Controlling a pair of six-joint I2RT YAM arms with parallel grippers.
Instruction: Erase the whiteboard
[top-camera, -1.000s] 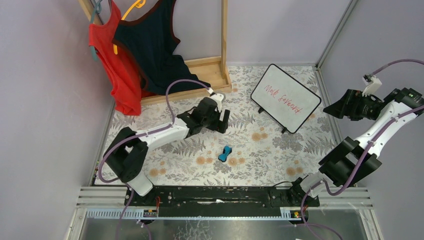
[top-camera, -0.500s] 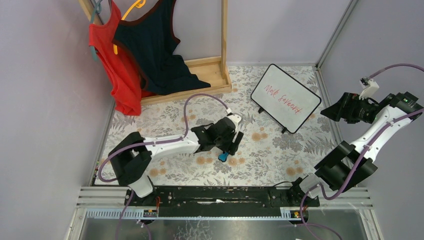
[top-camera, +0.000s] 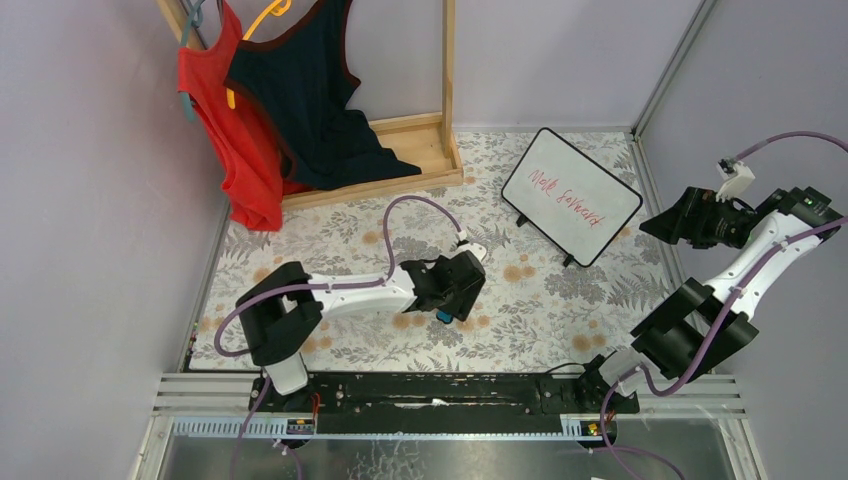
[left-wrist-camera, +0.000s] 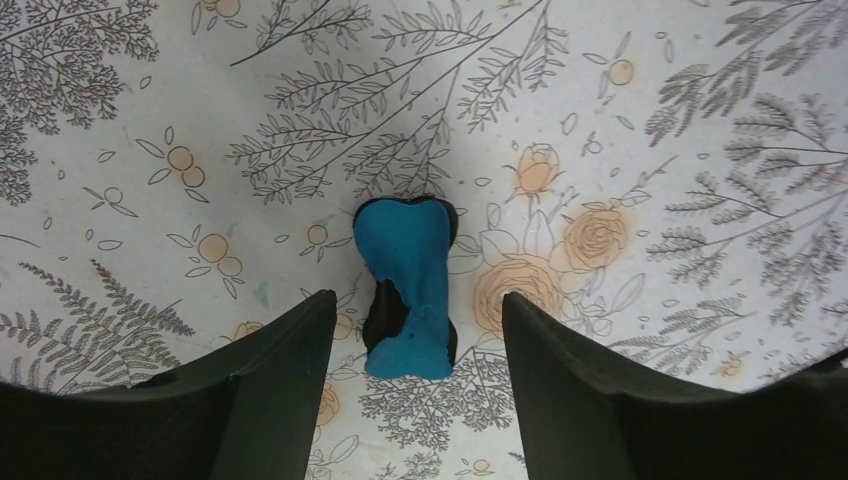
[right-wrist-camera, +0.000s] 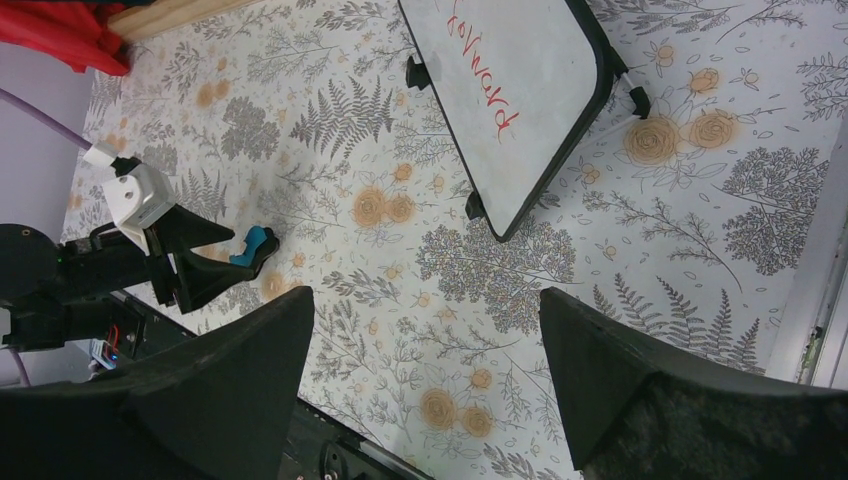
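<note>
The whiteboard (top-camera: 571, 196) stands tilted on small black feet at the back right of the flowered table, with red handwriting across it. In the right wrist view the whiteboard (right-wrist-camera: 510, 90) shows at the top. A small blue eraser (left-wrist-camera: 410, 285) lies flat on the cloth. My left gripper (left-wrist-camera: 418, 297) hangs low over it, open, a finger on either side of its near end and a gap on both sides. From above, the left gripper (top-camera: 455, 300) covers most of the eraser (top-camera: 443, 317). My right gripper (top-camera: 648, 224) is open and empty, raised to the right of the whiteboard.
A wooden rack (top-camera: 420, 140) stands at the back left, with a red top (top-camera: 235, 150) and a dark top (top-camera: 300, 100) hanging from it. Pale lavender walls close in on both sides. The black rail (top-camera: 440, 390) with the arm bases runs along the near edge.
My left arm has swung from the middle of the table toward the near side and come down over the eraser, its jaws narrowing. The right arm has only drifted slightly.
</note>
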